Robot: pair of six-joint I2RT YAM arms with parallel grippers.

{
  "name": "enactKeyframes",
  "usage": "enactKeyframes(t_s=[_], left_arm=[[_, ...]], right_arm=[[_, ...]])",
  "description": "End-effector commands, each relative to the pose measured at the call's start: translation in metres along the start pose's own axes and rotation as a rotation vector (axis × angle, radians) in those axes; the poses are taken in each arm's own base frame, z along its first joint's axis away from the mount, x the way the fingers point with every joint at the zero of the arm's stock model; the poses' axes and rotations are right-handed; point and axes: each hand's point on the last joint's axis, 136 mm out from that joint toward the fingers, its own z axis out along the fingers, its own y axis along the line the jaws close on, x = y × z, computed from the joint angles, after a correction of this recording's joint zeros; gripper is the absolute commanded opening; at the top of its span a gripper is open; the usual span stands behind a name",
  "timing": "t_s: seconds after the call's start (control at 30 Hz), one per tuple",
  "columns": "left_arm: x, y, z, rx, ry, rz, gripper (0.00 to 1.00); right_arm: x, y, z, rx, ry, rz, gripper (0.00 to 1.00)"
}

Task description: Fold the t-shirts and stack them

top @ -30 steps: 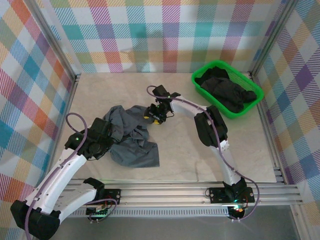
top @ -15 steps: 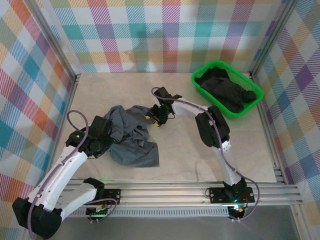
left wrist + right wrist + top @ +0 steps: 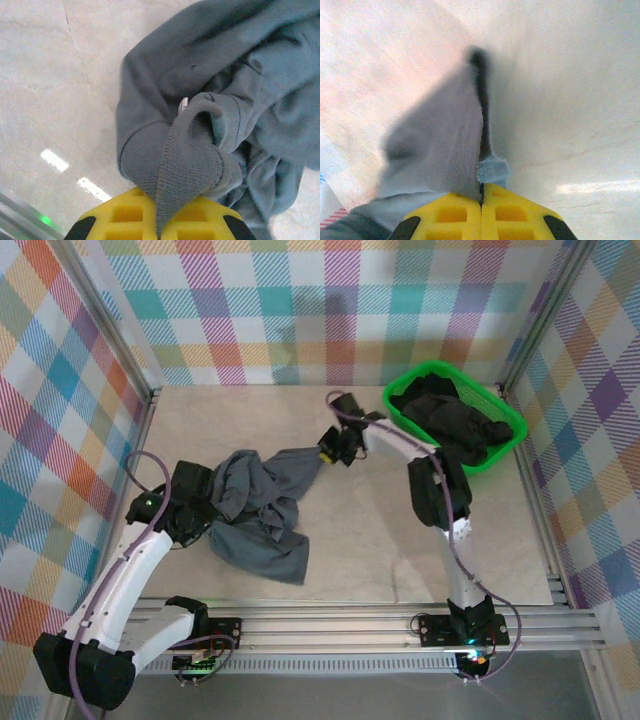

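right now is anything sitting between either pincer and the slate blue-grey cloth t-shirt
Nothing visible does. The left pincer is shut on a ribbed edge of the slate blue-grey cloth t-shirt, and the right pincer is shut on another edge of it, so both hold the cloth directly.

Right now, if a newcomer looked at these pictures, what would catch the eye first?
A crumpled blue-grey t-shirt lies on the table, drawn out between the left hand, shut on its ribbed edge, and the right hand, shut on a far corner. At the far right, a bright green basket holds dark t-shirts.
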Motion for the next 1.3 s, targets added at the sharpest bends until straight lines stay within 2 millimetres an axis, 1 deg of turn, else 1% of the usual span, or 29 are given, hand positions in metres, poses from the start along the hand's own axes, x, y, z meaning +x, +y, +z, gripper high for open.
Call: enactKeyframes(t_s=[0.0, 0.1, 0.23, 0.4, 0.5, 0.57, 0.73, 0.83, 0.93, 1.0, 1.07, 1.1, 1.17, 1.2, 1.27], left_arm=[[-0.025, -0.009, -0.007, 0.023, -0.059, 0.029, 0.0], [-0.04, -0.013, -0.007, 0.018, -0.086, 0.038, 0.0], [-0.056, -0.02, -0.005, 0.008, -0.118, 0.061, 0.0], [-0.08, -0.024, -0.014, -0.02, -0.204, 0.085, 0.0], [-0.093, -0.024, -0.019, -0.049, -0.257, 0.1, 0.0], [-0.101, -0.024, -0.019, -0.073, -0.279, 0.105, 0.0], [-0.124, -0.023, -0.023, -0.133, -0.335, 0.088, 0.0], [-0.136, -0.021, -0.029, -0.164, -0.379, 0.069, 0.0], [-0.148, -0.027, -0.039, -0.127, -0.436, 0.034, 0.0], [-0.158, -0.04, -0.051, -0.049, -0.48, 0.005, 0.0], [-0.168, -0.053, -0.062, 0.029, -0.519, -0.029, 0.0], [-0.172, -0.062, -0.066, 0.073, -0.531, -0.04, 0.0], [-0.177, -0.075, -0.07, 0.138, -0.536, -0.054, 0.0], [-0.178, -0.079, -0.072, 0.156, -0.531, -0.063, 0.0], [-0.178, -0.081, -0.076, 0.169, -0.517, -0.083, 0.0]], right_arm=[[-0.032, 0.033, -0.089, -0.053, -0.164, -0.236, 0.0], [-0.038, 0.033, -0.127, -0.05, -0.228, -0.328, 0.0], [-0.041, 0.029, -0.17, -0.047, -0.299, -0.387, 0.0], [-0.045, 0.035, -0.225, -0.067, -0.415, -0.431, 0.0], [-0.054, 0.037, -0.249, -0.08, -0.477, -0.429, 0.0], [-0.064, 0.033, -0.259, -0.075, -0.504, -0.407, 0.0], [-0.101, 0.017, -0.29, -0.029, -0.613, -0.337, 0.0], [-0.114, 0.023, -0.309, -0.035, -0.67, -0.35, 0.0], [-0.116, 0.039, -0.33, -0.088, -0.717, -0.392, 0.0], [-0.113, 0.053, -0.342, -0.147, -0.736, -0.418, 0.0], [-0.111, 0.063, -0.351, -0.2, -0.744, -0.429, 0.0], [-0.111, 0.065, -0.352, -0.219, -0.734, -0.423, 0.0], [-0.11, 0.062, -0.346, -0.226, -0.696, -0.383, 0.0], [-0.107, 0.059, -0.342, -0.226, -0.675, -0.373, 0.0], [-0.099, 0.052, -0.339, -0.224, -0.642, -0.34, 0.0]])
